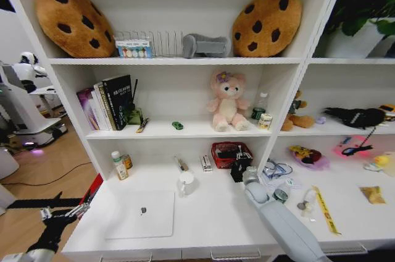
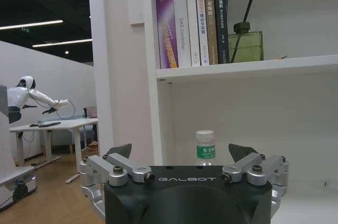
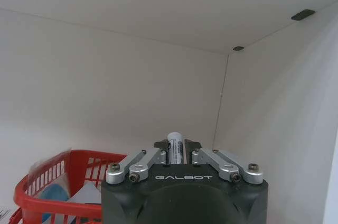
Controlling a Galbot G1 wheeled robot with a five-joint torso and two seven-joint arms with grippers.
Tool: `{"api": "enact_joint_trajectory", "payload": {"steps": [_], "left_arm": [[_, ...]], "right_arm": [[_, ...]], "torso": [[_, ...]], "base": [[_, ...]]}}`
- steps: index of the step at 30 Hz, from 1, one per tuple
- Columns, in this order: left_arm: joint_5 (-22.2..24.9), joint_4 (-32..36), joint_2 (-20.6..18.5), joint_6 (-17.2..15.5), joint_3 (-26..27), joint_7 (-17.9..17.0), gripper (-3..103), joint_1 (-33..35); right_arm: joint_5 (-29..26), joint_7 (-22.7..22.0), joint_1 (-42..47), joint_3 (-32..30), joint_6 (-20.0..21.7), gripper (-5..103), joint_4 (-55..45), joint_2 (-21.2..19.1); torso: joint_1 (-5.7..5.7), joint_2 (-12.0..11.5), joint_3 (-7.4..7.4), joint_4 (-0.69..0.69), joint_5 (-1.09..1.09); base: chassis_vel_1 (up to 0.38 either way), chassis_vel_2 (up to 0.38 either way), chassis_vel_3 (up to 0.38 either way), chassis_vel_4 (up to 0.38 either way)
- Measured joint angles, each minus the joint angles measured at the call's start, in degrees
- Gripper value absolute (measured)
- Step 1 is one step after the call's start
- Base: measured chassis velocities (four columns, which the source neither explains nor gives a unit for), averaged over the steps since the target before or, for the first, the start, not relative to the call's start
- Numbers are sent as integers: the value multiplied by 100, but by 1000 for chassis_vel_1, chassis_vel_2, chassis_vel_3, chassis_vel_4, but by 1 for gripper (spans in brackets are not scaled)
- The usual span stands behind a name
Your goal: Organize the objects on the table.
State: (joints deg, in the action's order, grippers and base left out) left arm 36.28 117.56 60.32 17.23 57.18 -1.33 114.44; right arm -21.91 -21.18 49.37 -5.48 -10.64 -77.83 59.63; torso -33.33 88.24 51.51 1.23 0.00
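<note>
The silver laptop (image 1: pixel 139 212) lies closed on the white table (image 1: pixel 216 219), at its front left. A tiny green toy car (image 1: pixel 178 125) sits on the shelf above. My right gripper (image 1: pixel 239 166) reaches to the back of the table beside the red basket (image 1: pixel 229 152). In the right wrist view the right gripper (image 3: pixel 175 152) is shut on a slim marker (image 3: pixel 175 143) standing upright between the fingers. My left gripper (image 1: pixel 62 214) hangs off the table's left front corner, and in the left wrist view the left gripper (image 2: pixel 181 152) is open with nothing in it.
A white mug (image 1: pixel 186 183), a pen-like stick (image 1: pixel 181 163), a small box (image 1: pixel 206 163) and two small bottles (image 1: pixel 119 166) stand behind the laptop. Books (image 1: pixel 110 102) and a pink plush (image 1: pixel 227 101) fill the shelf above. Cables and clutter (image 1: pixel 290 188) lie right of my right arm.
</note>
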Motion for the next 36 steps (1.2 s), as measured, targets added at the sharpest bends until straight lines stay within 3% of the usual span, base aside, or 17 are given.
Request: {"api": "enact_joint_trajectory", "payload": {"steps": [2, 3, 5, 10, 11, 13, 14, 16, 19, 20, 22, 29, 36], "left_arm": [[0, 0, 0, 0, 0, 0, 100, 0], [0, 0, 0, 0, 0, 0, 100, 0], [0, 0, 0, 0, 0, 0, 100, 0], [0, 0, 0, 0, 0, 0, 100, 0], [0, 0, 0, 0, 0, 0, 100, 0], [0, 0, 0, 0, 0, 0, 100, 0], [0, 0, 0, 0, 0, 0, 100, 0], [0, 0, 0, 0, 0, 0, 100, 0], [0, 0, 0, 0, 0, 0, 100, 0], [0, 0, 0, 0, 0, 0, 100, 0], [0, 0, 0, 0, 0, 0, 100, 0], [0, 0, 0, 0, 0, 0, 100, 0], [0, 0, 0, 0, 0, 0, 100, 0]], "right_arm": [[0, 0, 8, -1, 0, 18, -3, 10], [-1, 0, 29, -2, 1, 30, -25, 42], [-1, 1, 38, -2, 5, 30, -45, 55], [-64, -16, 154, -52, 86, 51, -295, 16], [-64, -16, 154, -52, 86, 51, -295, 16], [-122, -65, 332, -142, 143, 62, -600, -92], [-122, -65, 332, -142, 143, 62, -600, -92], [-159, -101, 695, -290, 213, 78, -1103, -252], [-164, -107, 886, -362, 238, 78, -1359, -316], [-164, -109, 1096, -434, 257, 89, -1615, -369], [-147, -109, 1623, -613, 313, 98, -2187, -459], [-2, -96, 2457, -900, 386, 100, -2852, -535], [264, 297, 3693, -1667, 257, 100, -3626, -519]], "torso": [[0, 0, 0, 0, 0], [0, 0, 0, 0, 0], [0, 0, 0, 0, 0], [0, 0, 0, -1, 1], [0, 0, 0, -1, 1], [-1, 0, 0, 0, 0], [-1, 0, 0, 0, 0], [0, 0, 0, 2, 0], [0, 0, 0, 2, 0], [0, 0, 0, 2, 0], [0, 0, 0, 0, 0], [0, 0, 0, 1, 1], [0, 0, -1, 1, 0]], "base": [[0, 0, 0, 0], [0, 0, 0, 0], [0, 0, 0, 0], [0, 0, 0, 0], [0, 0, 0, 0], [0, 0, 0, 0], [0, 0, 0, 0], [0, 0, 0, 0], [0, 0, 0, 0], [0, 0, 0, 0], [0, 0, 0, 0], [0, 0, 0, 0], [0, 0, 0, 0]]}}
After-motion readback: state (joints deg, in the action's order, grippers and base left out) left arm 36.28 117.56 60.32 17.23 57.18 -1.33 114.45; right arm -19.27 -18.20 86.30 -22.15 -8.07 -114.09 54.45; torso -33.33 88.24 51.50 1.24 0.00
